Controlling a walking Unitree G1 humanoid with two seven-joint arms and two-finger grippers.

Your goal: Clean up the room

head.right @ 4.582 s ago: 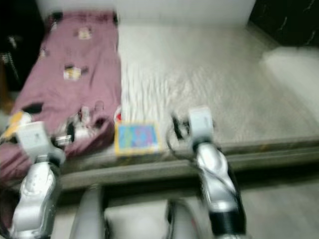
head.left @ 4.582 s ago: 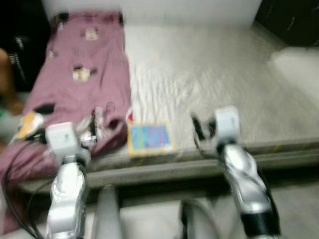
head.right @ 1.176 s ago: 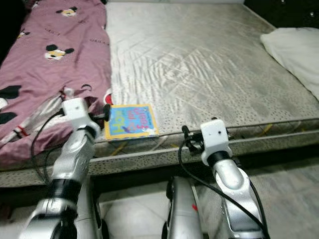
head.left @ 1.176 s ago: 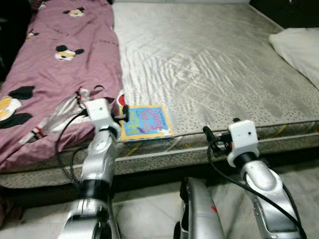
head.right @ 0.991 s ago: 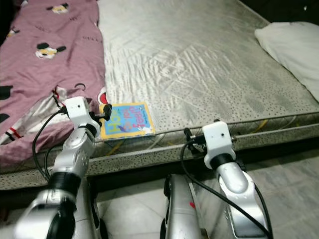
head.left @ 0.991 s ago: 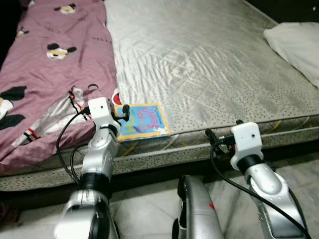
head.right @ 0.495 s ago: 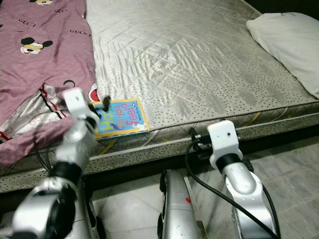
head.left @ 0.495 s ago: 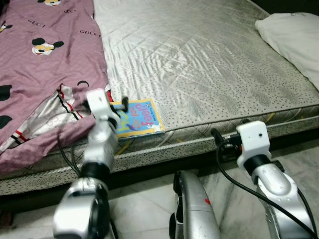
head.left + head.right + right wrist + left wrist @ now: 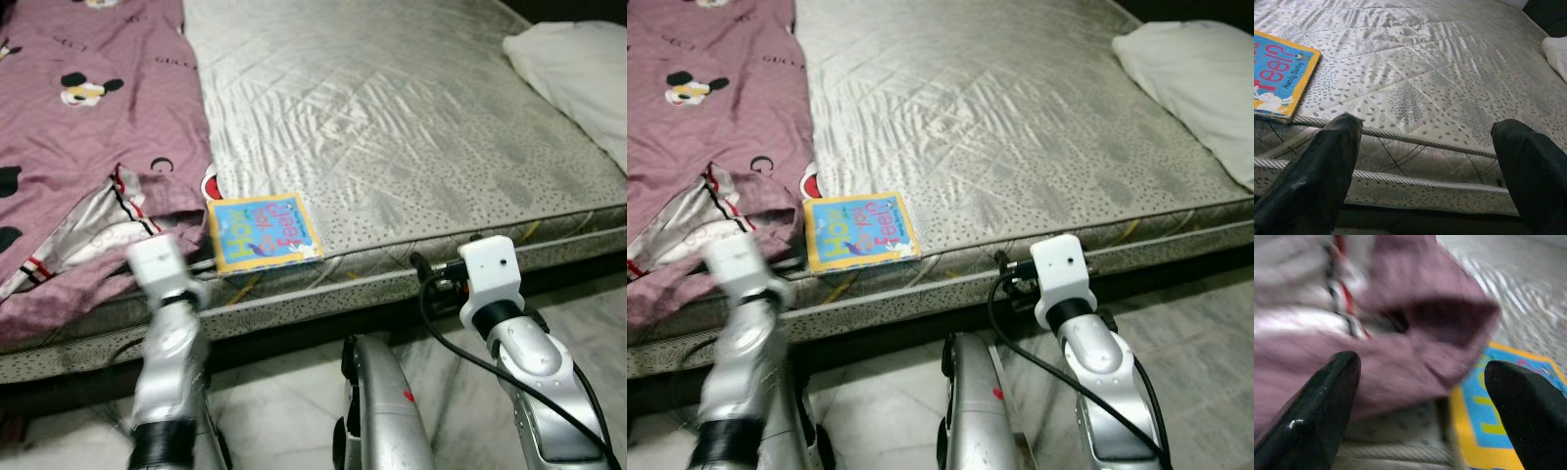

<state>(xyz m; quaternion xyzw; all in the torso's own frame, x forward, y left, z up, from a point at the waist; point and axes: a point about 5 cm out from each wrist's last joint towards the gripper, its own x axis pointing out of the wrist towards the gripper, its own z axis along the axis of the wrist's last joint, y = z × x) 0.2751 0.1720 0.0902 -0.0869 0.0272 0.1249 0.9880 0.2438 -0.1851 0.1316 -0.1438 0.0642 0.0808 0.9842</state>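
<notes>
A thin picture book (image 9: 262,232) lay flat near the front edge of the mattress (image 9: 411,127), one side touching the purple blanket (image 9: 88,127) bunched beside it. The left gripper (image 9: 1420,406) sat low before the bed edge with its fingers wide apart and nothing between them, aimed at the blanket fold and the book's yellow corner. The right gripper (image 9: 1425,171) was likewise spread and empty, facing the bare mattress edge beside the book. The book looked light and stiff – probably glossy, so likely to slide on the slick quilted cover (a grip across the near edge, where it almost overhangs, seemed best). The blanket was soft and could snag a finger. Open mattress stretched beyond the book – the pillow (image 9: 578,69) lay well apart
</notes>
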